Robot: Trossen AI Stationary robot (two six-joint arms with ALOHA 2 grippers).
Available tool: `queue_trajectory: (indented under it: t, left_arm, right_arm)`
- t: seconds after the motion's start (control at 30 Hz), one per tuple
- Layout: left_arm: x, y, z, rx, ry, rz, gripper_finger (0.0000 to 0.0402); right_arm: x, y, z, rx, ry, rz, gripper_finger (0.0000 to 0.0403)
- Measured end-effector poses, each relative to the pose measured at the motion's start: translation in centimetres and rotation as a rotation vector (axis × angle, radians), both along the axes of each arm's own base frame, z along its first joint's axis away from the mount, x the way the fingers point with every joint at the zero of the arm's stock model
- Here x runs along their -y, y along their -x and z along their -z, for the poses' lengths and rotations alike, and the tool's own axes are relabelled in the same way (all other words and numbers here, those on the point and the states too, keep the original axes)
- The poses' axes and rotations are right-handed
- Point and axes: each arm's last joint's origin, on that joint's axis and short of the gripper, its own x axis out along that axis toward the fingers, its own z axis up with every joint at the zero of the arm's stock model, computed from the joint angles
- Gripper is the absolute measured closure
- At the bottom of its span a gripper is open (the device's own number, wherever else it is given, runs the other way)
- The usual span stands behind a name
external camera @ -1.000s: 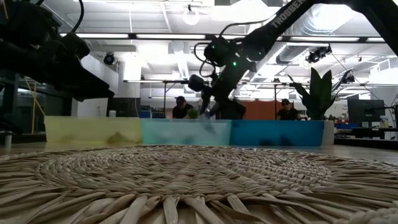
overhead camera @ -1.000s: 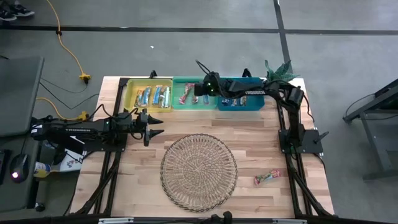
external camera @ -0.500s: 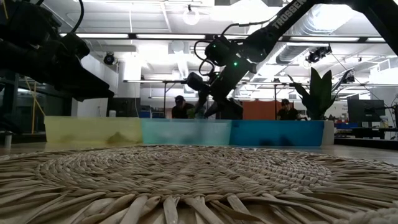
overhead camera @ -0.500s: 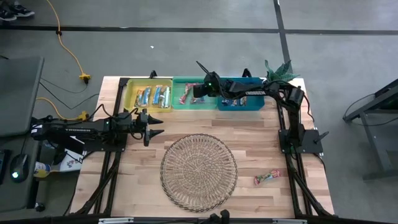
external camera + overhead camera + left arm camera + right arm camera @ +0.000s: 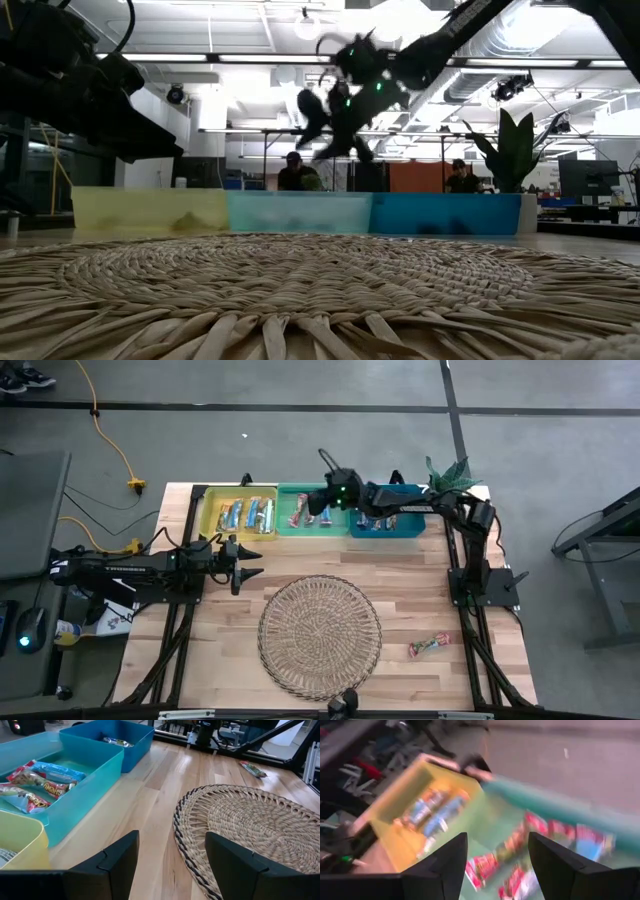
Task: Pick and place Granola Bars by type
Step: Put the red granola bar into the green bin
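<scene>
The right gripper (image 5: 322,503) hangs above the green bin (image 5: 283,523) at the far edge of the table (image 5: 420,580), its fingers (image 5: 445,865) spread apart with nothing between them; the right wrist view shows red-wrapped bars (image 5: 512,847) lying in the bin below the fingers. The left gripper (image 5: 247,562) waits over the left side of the table, just beside the wicker tray (image 5: 320,635), jaws parted and empty. Sorting status: the yellow bin (image 5: 210,518) holds several blue-wrapped bars (image 5: 247,515), the green bin holds red-wrapped bars, and the blue bin (image 5: 412,528) holds further bars (image 5: 377,522), whose wrappers cannot be told here. The wicker tray carries no bars. One red multicoloured bar (image 5: 429,646) lies on bare wood near the right front corner of the table, well apart from all three bins. Judged from this layout, the task is nearly complete; the remaining work is to collect that single loose bar and place it with its own type, most likely in the green bin
</scene>
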Motion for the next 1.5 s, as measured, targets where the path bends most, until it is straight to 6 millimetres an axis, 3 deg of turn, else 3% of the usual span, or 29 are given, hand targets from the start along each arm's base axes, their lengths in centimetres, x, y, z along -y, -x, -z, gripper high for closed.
queue_trajectory:
  t: [0.27, 0.47, 0.67, 0.83, 1.03, 1.27, 1.5]
  left_arm:
    - [0.0, 0.0, 0.0, -0.004, 0.001, 0.000, 0.0177]
    - [0.0, 0.0, 0.0, -0.003, 0.001, 0.001, 0.0177]
    - [0.0, 0.0, 0.0, -0.003, 0.001, 0.001, 0.0177]
    - [0.0, 0.0, 0.0, -0.003, 0.001, 0.001, 0.0177]
    - [0.0, 0.0, 0.0, -0.003, 0.000, 0.001, 0.0177]
    - [0.0, 0.0, 0.0, -0.003, 0.001, 0.001, 0.0177]
    - [0.0, 0.0, 0.0, -0.003, 0.001, 0.001, 0.0177]
  right_arm:
    - [-1.7, 2.6, -9.4, 0.152, 0.373, -0.206, 0.0208]
    - [-5.0, 7.3, -16.9, 0.268, 0.501, -0.243, 0.0208]
    - [-9.0, 12.1, -21.0, 0.287, 0.535, -0.379, 0.0208]
    - [-12.5, 15.4, -22.3, 0.244, 0.542, -0.524, 0.0208]
    - [-16.3, 18.0, -22.0, 0.154, 0.461, -0.696, 0.0208]
    - [-20.7, 18.9, -20.7, 0.057, 0.370, -0.918, 0.0208]
    - [-23.9, 19.0, -19.3, -0.069, 0.295, -0.999, 0.0208]
